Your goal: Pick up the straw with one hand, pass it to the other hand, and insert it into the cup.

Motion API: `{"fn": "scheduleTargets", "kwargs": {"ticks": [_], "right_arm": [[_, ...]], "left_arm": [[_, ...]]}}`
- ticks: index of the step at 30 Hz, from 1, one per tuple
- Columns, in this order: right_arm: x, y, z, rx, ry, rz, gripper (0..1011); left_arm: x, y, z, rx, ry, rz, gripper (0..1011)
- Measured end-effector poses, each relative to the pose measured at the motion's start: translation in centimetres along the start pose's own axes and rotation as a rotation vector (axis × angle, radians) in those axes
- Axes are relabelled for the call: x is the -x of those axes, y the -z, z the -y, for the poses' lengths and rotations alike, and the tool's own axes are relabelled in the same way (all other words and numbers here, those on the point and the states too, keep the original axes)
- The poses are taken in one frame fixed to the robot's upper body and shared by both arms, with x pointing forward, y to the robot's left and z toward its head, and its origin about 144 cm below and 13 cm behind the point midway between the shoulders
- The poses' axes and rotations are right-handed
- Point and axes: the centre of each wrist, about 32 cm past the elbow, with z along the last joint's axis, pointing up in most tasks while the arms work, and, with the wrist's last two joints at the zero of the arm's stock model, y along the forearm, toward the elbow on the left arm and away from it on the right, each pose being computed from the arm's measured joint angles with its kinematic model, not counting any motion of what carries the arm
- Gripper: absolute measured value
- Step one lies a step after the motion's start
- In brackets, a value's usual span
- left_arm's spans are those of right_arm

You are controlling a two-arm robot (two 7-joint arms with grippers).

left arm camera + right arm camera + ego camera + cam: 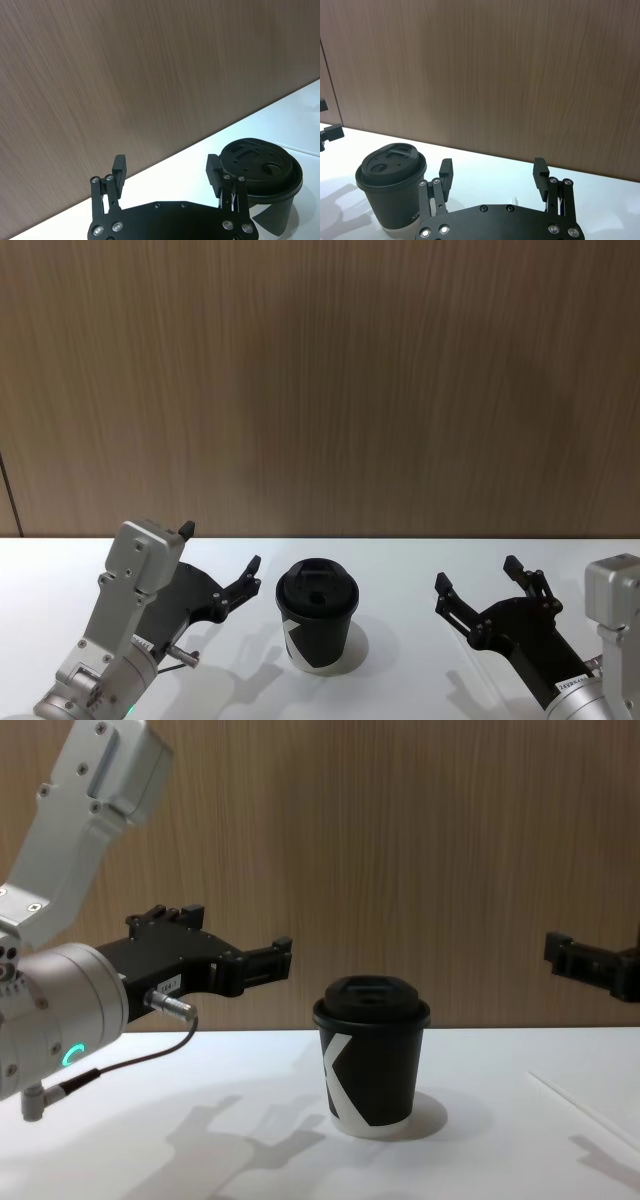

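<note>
The black cup (318, 618) with a domed lid and a white K-like mark stands upright at the middle of the white table, also seen as the cup (371, 1055). A thin white straw (585, 1103) lies flat on the table to the cup's right, beneath the right arm. My left gripper (220, 547) hovers open just left of the cup, nothing between its fingers. In the left wrist view the left gripper (166, 170) is beside the cup's lid (262, 167). My right gripper (478, 575) hangs open to the right of the cup, holding nothing.
A brown wood-grain wall (320, 380) rises right behind the table's far edge. The white tabletop (230, 1060) has bare room in front of and around the cup.
</note>
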Motion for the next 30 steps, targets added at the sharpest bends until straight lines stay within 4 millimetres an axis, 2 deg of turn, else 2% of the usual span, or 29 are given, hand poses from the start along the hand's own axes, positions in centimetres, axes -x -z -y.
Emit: {"fn": "scheduleTargets", "kwargs": {"ticks": [30], "right_arm": [[-0.10,-0.08,-0.04,0.011,0.001,0.008,1001]], "left_arm": [[0.00,0.00,0.00,0.000,0.000,0.000,1003]]}}
